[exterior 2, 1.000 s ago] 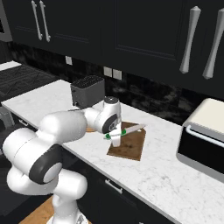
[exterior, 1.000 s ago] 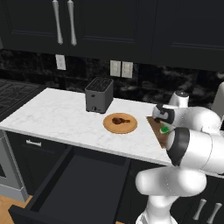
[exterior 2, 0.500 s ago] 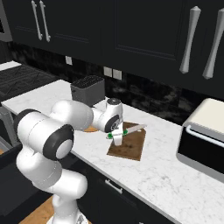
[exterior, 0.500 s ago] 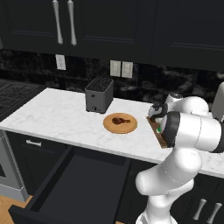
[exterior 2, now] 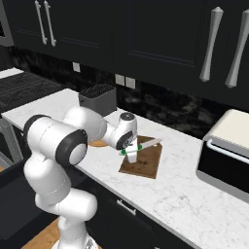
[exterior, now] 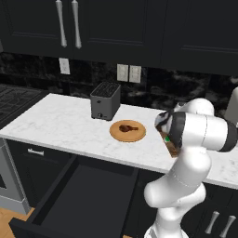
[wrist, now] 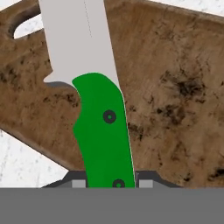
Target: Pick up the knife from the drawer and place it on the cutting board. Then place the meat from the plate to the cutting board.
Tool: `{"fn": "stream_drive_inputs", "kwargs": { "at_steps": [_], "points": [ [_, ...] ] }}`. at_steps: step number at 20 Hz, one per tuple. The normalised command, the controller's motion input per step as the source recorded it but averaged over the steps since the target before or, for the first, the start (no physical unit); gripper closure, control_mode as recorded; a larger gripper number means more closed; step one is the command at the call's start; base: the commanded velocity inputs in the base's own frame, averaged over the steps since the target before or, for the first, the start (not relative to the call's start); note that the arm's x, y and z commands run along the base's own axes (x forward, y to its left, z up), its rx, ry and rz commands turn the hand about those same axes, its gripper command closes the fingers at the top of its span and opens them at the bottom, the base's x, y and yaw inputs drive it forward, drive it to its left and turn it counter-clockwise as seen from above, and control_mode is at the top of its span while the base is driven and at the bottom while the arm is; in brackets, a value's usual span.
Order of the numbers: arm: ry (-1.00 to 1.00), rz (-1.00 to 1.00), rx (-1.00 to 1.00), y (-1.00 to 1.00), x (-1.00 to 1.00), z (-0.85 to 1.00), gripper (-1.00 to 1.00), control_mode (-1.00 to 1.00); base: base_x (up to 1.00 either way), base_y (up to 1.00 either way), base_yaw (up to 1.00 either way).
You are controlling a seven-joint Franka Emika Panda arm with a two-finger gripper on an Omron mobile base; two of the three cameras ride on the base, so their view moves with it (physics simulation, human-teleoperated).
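The pincer (exterior 2: pixel 131 154) is pinching the knife (exterior 2: pixel 142 145) by its green handle, over the cutting board (exterior 2: pixel 144 162). Left of the board, the meat (exterior: pixel 127 128) is lying on the plate (exterior: pixel 128 135).

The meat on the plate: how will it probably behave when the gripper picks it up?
The meat looks small and drumstick-shaped, so it is probably light. Its rounded body may roll or twist between the fingers. It lies loose on the flat plate, so a push could slide it.
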Motion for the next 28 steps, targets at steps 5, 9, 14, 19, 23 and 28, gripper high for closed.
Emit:
{"fn": "stream_drive_inputs", "kwargs": {
  "at_steps": [5,9,14,19,23,28],
  "points": [
    [0.00,0.04,0.00,-0.02,0.23,-0.21,1.00,-1.00,0.00,0.00,0.00],
    [0.00,0.03,0.00,-0.06,0.08,-0.26,1.00,-1.00,0.00,0.00,0.00],
    [0.00,0.03,0.00,-0.06,0.01,-0.27,-1.00,-1.00,0.00,0.00,0.00],
    [0.00,0.01,0.00,-0.01,0.00,-0.10,-1.00,-1.00,0.00,0.00,0.00],
    [-0.03,0.07,0.00,0.23,-0.34,0.30,-1.00,-1.00,0.00,0.00,0.00],
    [-0.02,0.19,-0.04,0.61,-0.48,0.45,-1.00,-1.00,0.00,0.00,0.00]
  ]
}}
